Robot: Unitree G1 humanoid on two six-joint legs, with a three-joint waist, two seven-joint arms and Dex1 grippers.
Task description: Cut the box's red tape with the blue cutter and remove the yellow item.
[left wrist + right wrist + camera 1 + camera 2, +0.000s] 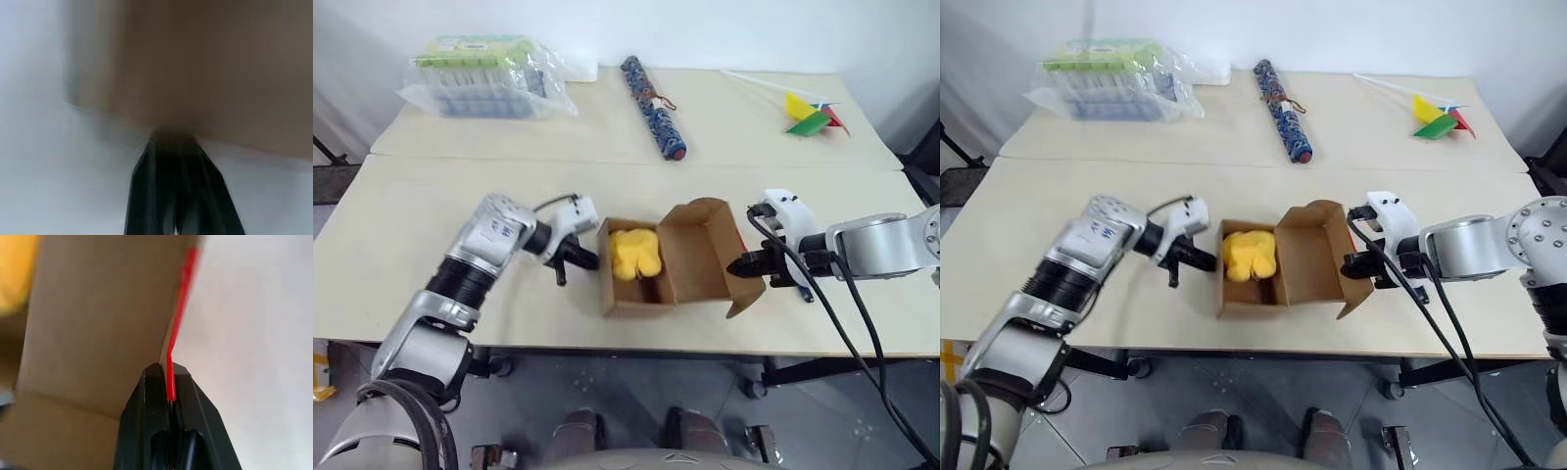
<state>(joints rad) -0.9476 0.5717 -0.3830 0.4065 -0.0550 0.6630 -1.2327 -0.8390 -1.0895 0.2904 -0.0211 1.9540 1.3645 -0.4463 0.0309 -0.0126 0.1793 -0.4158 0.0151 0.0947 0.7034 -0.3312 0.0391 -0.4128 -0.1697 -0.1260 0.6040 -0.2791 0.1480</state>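
Observation:
The box (700,257) stands open in the middle of the near table, its flaps folded out to the right. The fluffy yellow item (634,253) lies inside it. My left gripper (589,260) is shut, its tips against the box's left wall (195,73). On the right, my right gripper (742,265) is shut on the red tape (182,293) at the edge of the open flap (98,318). A slim blue end of the blue cutter (806,293) shows on the table under my right wrist; the rest of it is hidden.
On the far table lie a clear plastic pack (487,75) at the left, a blue patterned roll (653,95) in the middle and a yellow, green and red pinwheel (813,115) at the right. The table's front edge (636,348) runs just below the box.

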